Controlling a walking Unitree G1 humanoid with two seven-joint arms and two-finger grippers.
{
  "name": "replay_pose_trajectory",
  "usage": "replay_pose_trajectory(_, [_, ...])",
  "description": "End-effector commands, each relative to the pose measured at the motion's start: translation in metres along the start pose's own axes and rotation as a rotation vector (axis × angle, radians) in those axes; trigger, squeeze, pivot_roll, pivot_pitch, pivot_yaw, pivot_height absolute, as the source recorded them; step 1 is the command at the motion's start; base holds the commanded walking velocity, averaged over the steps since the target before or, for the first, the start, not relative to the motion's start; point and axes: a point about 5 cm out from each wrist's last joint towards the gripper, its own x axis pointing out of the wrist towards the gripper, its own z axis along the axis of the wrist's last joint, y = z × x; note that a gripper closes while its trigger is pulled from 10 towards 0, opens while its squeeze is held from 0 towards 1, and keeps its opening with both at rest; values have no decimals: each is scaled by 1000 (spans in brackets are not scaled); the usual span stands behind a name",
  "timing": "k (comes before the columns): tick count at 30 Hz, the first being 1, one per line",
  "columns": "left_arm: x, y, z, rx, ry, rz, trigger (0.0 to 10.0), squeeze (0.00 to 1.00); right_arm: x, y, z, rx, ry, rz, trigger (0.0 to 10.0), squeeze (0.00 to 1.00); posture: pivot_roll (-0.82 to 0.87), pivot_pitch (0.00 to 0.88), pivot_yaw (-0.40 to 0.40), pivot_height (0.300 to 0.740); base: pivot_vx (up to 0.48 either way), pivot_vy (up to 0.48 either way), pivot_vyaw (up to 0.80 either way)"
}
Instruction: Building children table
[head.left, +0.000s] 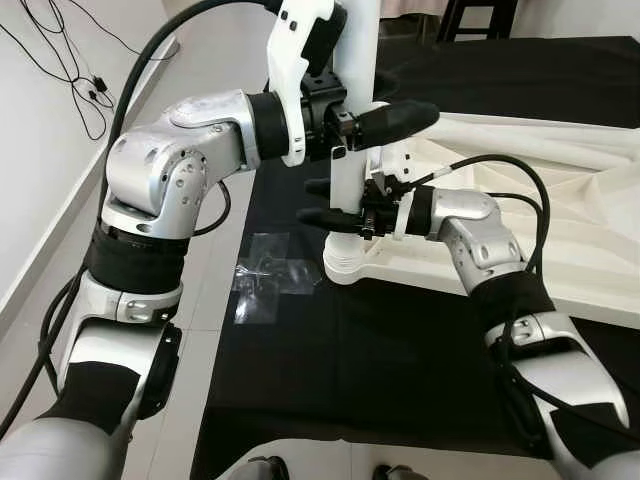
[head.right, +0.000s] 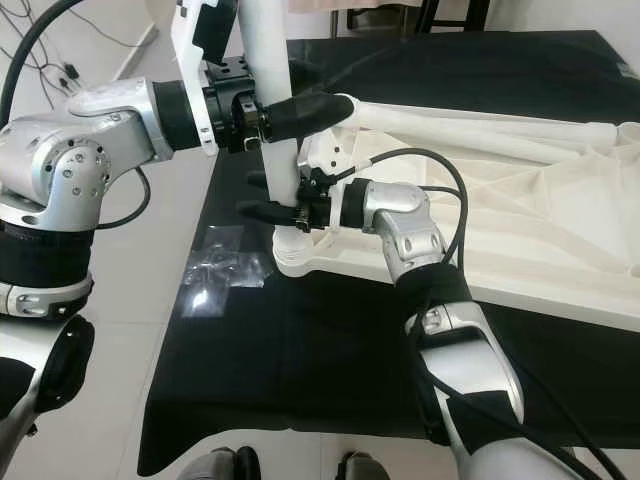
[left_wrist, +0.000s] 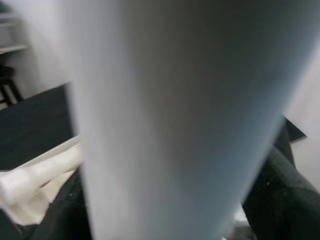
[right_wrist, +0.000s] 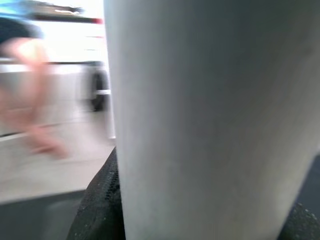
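Upright white table leg (head.left: 352, 150) — left gripper (head.left: 385, 122) above, right gripper (head.left: 325, 203) below — jaws clamped.

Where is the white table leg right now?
The white table leg stands upright at the near left corner of the upturned white tabletop on the black cloth, with the left gripper above the right gripper.

The two head views look forward and down at the same white table leg (head.left: 352, 150) from above. Both wrist views face this leg from very near, blurred.
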Motion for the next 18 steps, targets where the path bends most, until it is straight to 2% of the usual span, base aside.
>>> replay_pose_trajectory(1, [4,-7,-2,-4,23,-28,10000,0,-4,30,-54,79,287,-352,0,0,84,169,25,740,0,0,0])
replay_pose_trajectory(2, [4,-7,-2,-4,23,-28,10000,0,-4,30,-54,79,287,-352,0,0,84,169,25,740,0,0,0])
replay_pose_trajectory(3, [3,-6,-2,-3,28,-21,10000,0,-11,43,-63,112,341,-501,0,0,84,169,25,740,0,0,0])
replay_pose_trajectory(4, [1,-4,-2,0,39,-11,10000,0,-13,62,-69,118,338,-545,0,0,78,175,40,740,0,0,0])
replay_pose_trajectory(6, [1,-4,-2,0,39,-11,10000,0,-13,62,-69,118,338,-545,0,0,78,175,40,740,0,0,0])
replay_pose_trajectory(7, [0,-3,-3,2,46,-3,10000,0,-14,74,-71,121,327,-560,0,0,72,169,43,740,0,0,0])
replay_pose_trajectory(9, [0,-1,-3,8,48,-4,10000,0,-4,71,-65,127,272,-548,0,0,64,154,47,740,0,0,0])
replay_pose_trajectory(13, [0,1,-1,11,40,-5,10000,0,5,63,-59,122,260,-564,0,0,52,149,52,740,0,0,0])
replay_pose_trajectory(15, [1,2,0,15,35,-2,10000,0,5,58,-56,104,261,-580,0,0,50,146,48,740,0,0,0])
replay_pose_trajectory(16, [1,1,0,16,32,-3,9098,0,3,57,-54,100,273,-609,0,0,46,146,47,740,0,0,0])
replay_pose_trajectory(18, [1,1,0,16,31,-4,9098,0,1,57,-52,98,282,-631,0,0,46,146,47,740,0,0,0])
